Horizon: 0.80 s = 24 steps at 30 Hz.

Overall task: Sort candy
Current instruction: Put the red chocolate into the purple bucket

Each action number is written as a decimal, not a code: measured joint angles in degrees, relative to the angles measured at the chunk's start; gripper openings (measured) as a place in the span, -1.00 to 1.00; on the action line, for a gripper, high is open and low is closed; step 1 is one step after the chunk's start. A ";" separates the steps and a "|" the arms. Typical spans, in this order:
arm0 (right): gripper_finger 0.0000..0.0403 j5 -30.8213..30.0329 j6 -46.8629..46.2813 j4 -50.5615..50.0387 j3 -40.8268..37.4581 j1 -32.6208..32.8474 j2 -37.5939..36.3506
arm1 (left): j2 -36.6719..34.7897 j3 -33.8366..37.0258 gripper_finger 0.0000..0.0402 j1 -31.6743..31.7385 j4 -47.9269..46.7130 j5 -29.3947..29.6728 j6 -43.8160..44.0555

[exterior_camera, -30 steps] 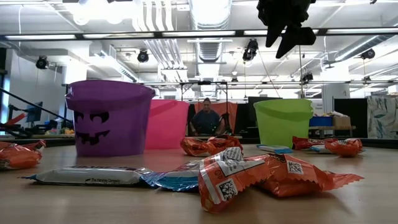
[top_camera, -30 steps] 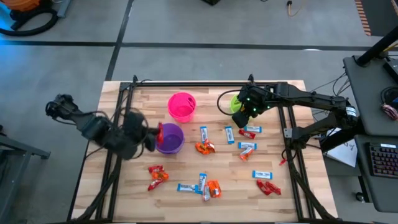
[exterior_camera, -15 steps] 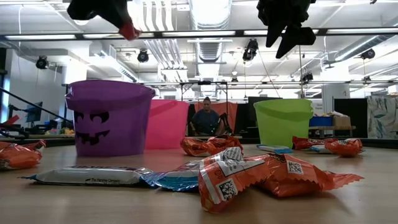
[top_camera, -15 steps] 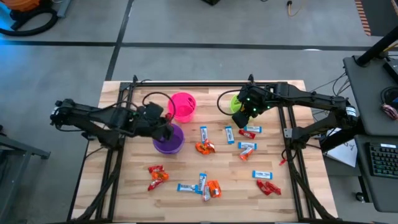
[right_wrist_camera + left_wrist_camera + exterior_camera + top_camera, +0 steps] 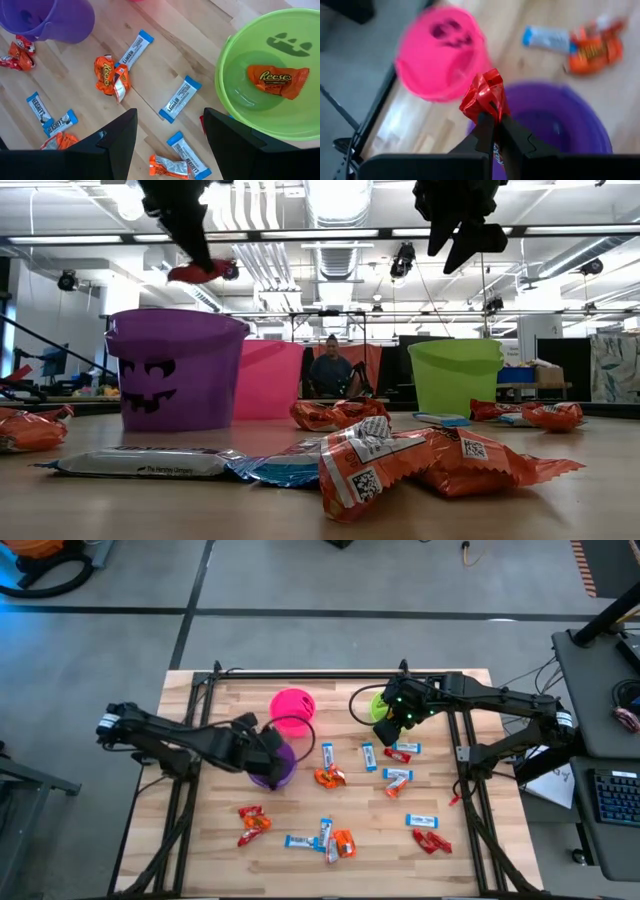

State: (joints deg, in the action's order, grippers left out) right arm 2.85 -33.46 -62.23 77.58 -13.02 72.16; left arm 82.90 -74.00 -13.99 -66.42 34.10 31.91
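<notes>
My left gripper (image 5: 268, 747) is shut on a red-wrapped candy (image 5: 485, 94) and hangs over the purple cup (image 5: 278, 770), just above its rim (image 5: 178, 320). The pink cup (image 5: 292, 710) stands behind it. My right gripper (image 5: 170, 145) waits open, high above the green cup (image 5: 265, 85), which has an orange candy (image 5: 277, 80) in it. Several red, orange and blue-and-white candies (image 5: 328, 777) lie flat on the wooden table (image 5: 210, 840). My left gripper pinches one end of the red candy's crumpled wrapper (image 5: 490, 111) between its two fingers (image 5: 482, 131). The fingers slant down from the table's left side. Most of the candy sticks out past the fingertips, lifted clear above the purple cup's mouth (image 5: 555, 115).
Loose candies are scattered over the table's middle and near part: red ones (image 5: 250, 822), a blue-and-white bar (image 5: 300, 841), orange ones (image 5: 342, 842). Black frame rails (image 5: 190, 730) run along the table's left and right sides. A person (image 5: 330, 372) sits in the room beyond.
My left gripper has carried the red candy toward the table's right, from beside the purple cup to over its mouth. It has come down and its wrist has rolled. It has stayed shut on the candy.
</notes>
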 joint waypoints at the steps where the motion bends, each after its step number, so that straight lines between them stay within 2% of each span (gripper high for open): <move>1: 0.10 0.00 0.02 -0.01 0.00 0.00 0.00 | 0.64 0.24 -0.99 -0.01 -0.71 -1.48 -0.65; 4: 0.10 0.00 0.12 -0.01 0.00 0.00 0.00 | 2.45 1.08 -0.99 0.01 -2.23 -5.61 -2.02; 9: 0.10 0.03 0.44 0.01 0.00 0.00 0.00 | 3.16 2.33 -0.99 0.69 1.52 -9.74 -4.52; 19: 0.10 0.03 0.49 0.01 0.00 0.00 0.00 | 2.22 5.23 -0.99 4.45 4.88 -19.22 1.63; 24: 0.10 0.03 0.47 0.01 0.00 0.00 0.00 | 2.14 7.00 -0.99 6.00 5.58 -21.15 5.95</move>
State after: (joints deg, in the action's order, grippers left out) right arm 2.87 -32.99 -62.22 77.58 -13.02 72.16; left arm 85.03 -67.01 -7.99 -60.84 12.95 37.86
